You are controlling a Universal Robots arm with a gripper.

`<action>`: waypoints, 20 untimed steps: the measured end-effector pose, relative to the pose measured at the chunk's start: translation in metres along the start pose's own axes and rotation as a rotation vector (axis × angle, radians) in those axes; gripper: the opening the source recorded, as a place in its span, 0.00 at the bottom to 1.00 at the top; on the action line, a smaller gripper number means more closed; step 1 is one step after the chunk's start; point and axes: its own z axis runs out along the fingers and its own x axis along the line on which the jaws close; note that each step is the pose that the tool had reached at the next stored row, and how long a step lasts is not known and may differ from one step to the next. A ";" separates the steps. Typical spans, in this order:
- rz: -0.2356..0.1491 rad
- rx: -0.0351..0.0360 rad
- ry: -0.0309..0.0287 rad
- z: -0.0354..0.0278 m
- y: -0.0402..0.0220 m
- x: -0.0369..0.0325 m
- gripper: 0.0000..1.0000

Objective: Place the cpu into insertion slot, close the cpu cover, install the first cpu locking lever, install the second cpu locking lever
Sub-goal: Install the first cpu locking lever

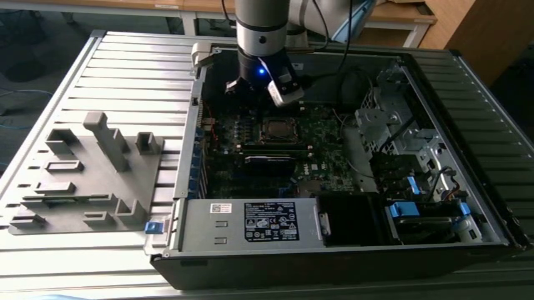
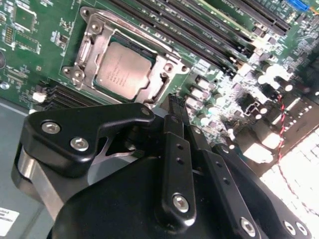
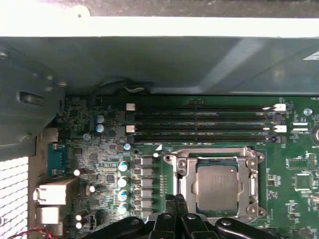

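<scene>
The cpu (image 2: 123, 69) (image 3: 217, 188), a flat square chip with a dull grey top, lies in the insertion slot (image 3: 192, 186) on the green motherboard. The shiny cpu cover (image 2: 94, 37) (image 3: 215, 153) lies flat around it as a frame, and the chip shows through its window. In the exterior view the socket with the cpu (image 1: 274, 129) sits mid-board, inside the open computer case. My gripper (image 2: 175, 102) (image 3: 178, 199) (image 1: 240, 86) hovers just beside the socket, above the board. Its black fingers are shut together with nothing between them.
Long black memory slots (image 3: 199, 124) run beside the socket, and a row of capacitors (image 3: 123, 181) stands on another side. A metal box with a white label (image 1: 271, 219) fills the case's near end. Drive cage and cables (image 1: 401, 144) are at the exterior view's right, a grey fixture tray (image 1: 84, 175) at its left.
</scene>
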 end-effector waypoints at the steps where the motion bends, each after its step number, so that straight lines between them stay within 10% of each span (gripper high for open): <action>1: 0.000 0.0000 0.0000 0.0000 0.0000 0.0000 0.11; 12: 0.000 0.0002 0.0001 -0.0182 0.0008 -0.0007 0.11; 20: 0.000 0.0001 -0.0028 -0.0186 0.0004 0.0047 0.11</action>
